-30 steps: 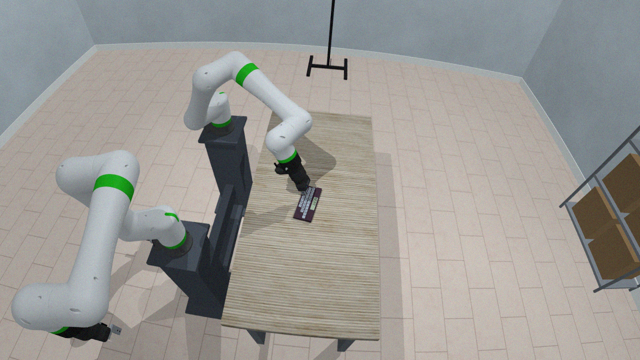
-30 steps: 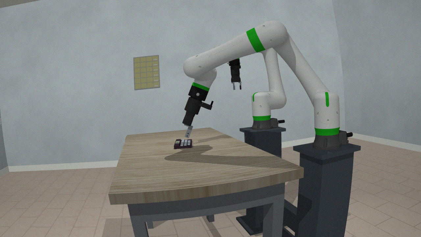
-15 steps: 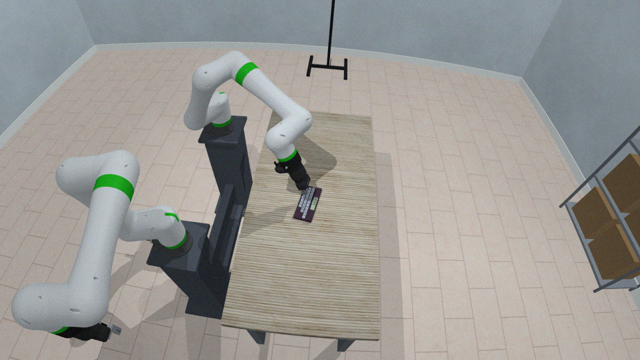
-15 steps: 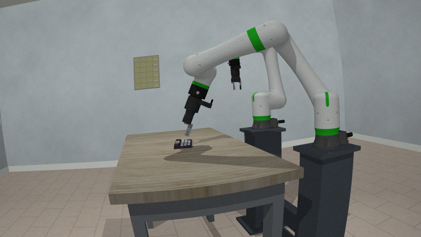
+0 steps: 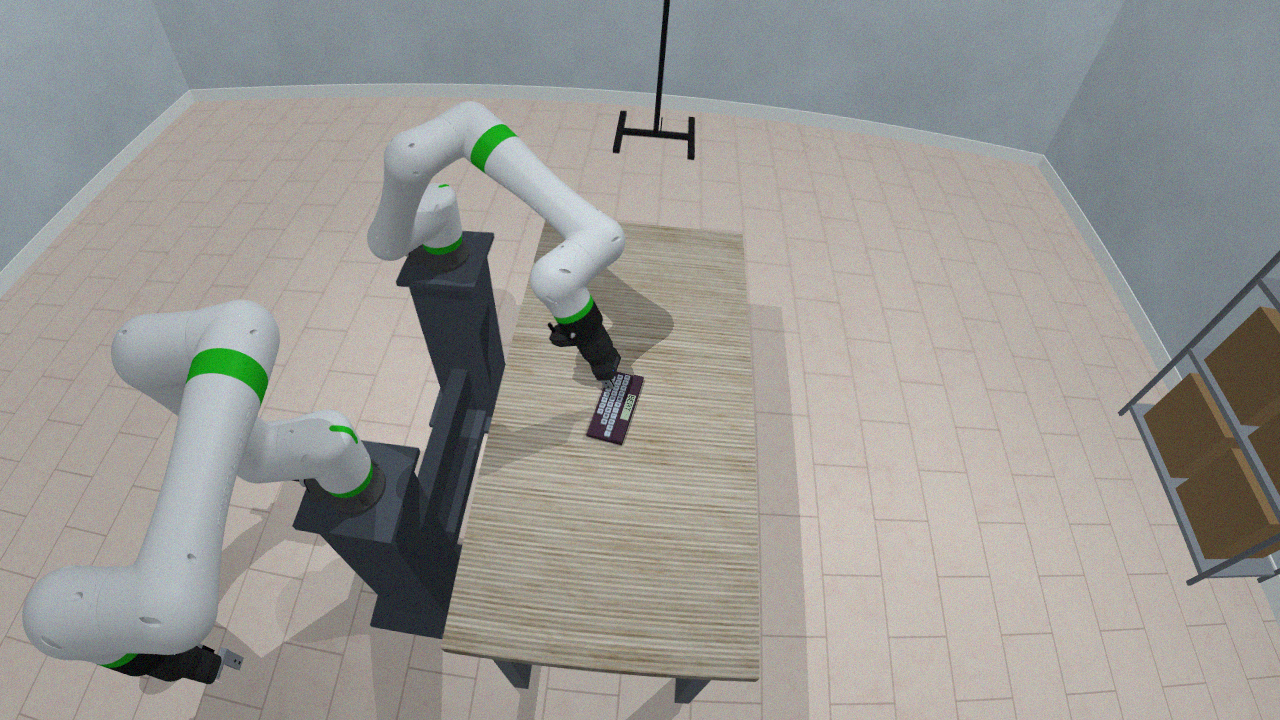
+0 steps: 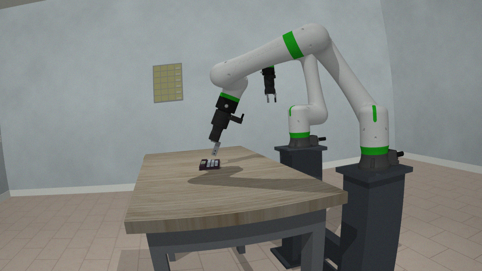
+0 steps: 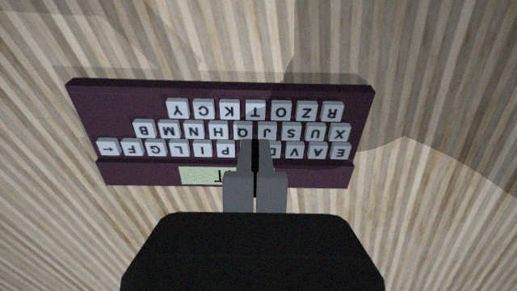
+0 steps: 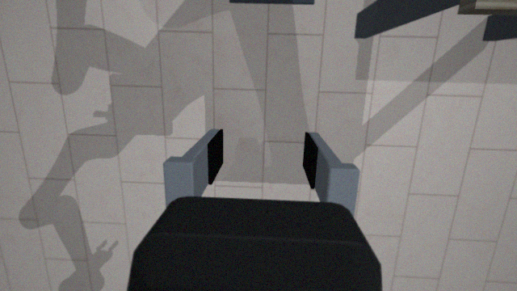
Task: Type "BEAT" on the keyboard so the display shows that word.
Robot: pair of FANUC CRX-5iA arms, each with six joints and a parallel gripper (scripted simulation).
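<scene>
1. The keyboard (image 5: 619,412) (image 6: 206,163) (image 7: 218,131) is lying flat on the worktop (image 5: 626,555) (image 6: 175,198) (image 7: 424,242) (image 8: 493,6), roughly midway between its two long edges and well in from all four corners. Its length is running more along the long edges than across them.
2. The display (image 5: 629,407) (image 6: 202,163) (image 7: 202,175) is facing up on the side of the keyboard toward the long edge away from the pedestals (image 5: 456,349) (image 6: 372,209). In the left wrist view it is showing a T as its last letter; the fingers are covering letters before it, and the top view's lettering is too small to read surely.
3. The left gripper (image 5: 608,385) (image 6: 214,154) (image 7: 254,156) is reaching in from the pedestal-side long edge, tilting, its fingers pressed together with nothing between them. Its tips are hovering just above the keys, with a small gap showing in the exterior view. In its wrist view they are overlapping the row between P and D, just beside Q and J.
4. The right gripper (image 5: 234,660) (image 6: 271,100) (image 8: 263,147) is hanging over the floor, well outside the pedestal-side long edge, fingers spread wide and holding nothing, pointing down.
</scene>
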